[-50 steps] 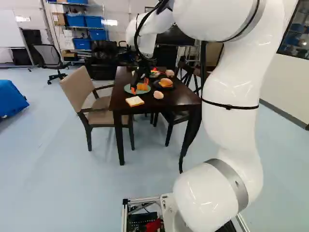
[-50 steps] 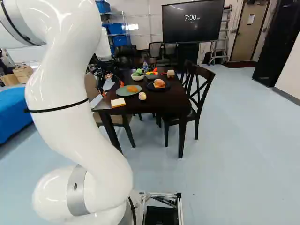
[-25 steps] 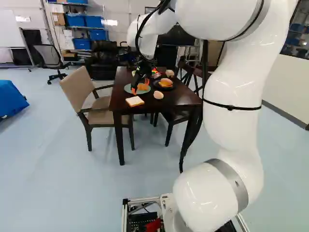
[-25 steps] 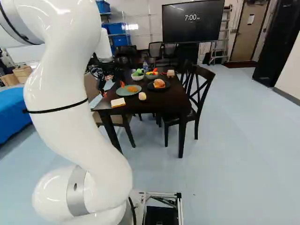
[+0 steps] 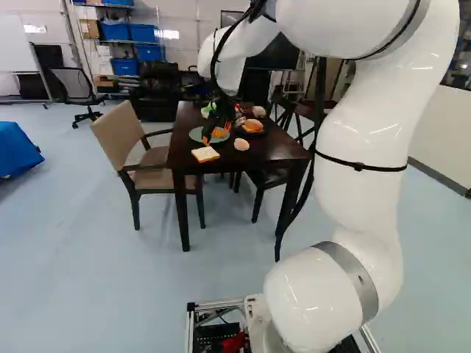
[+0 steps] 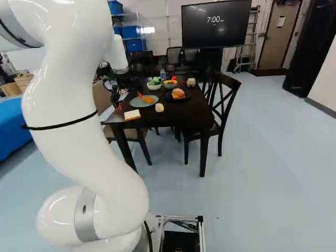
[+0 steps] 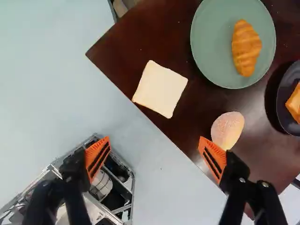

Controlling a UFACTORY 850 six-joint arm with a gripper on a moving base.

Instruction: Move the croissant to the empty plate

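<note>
My gripper (image 5: 217,133) hangs over the near-left part of the dark table in the left base view. In the wrist view the gripper (image 7: 155,158) stands wide open, nothing between its fingers. The croissant (image 7: 246,50) lies on a green plate (image 7: 210,56), ahead of the gripper and off toward one finger's side. A dark plate (image 7: 283,107) beside it bears a burger-like item (image 7: 294,104). No empty plate can be made out.
A bread slice (image 7: 160,89) lies near the table's edge, ahead of the fingers. A pale roll (image 7: 227,130) is just beyond one fingertip. Bowls of food (image 6: 170,84) stand farther back. Chairs (image 5: 118,136) (image 6: 227,100) flank the table.
The gripper has shifted slightly to the right and toward the table's near edge in both base views, still open, as the arm bent. The base and the food have not moved.
</note>
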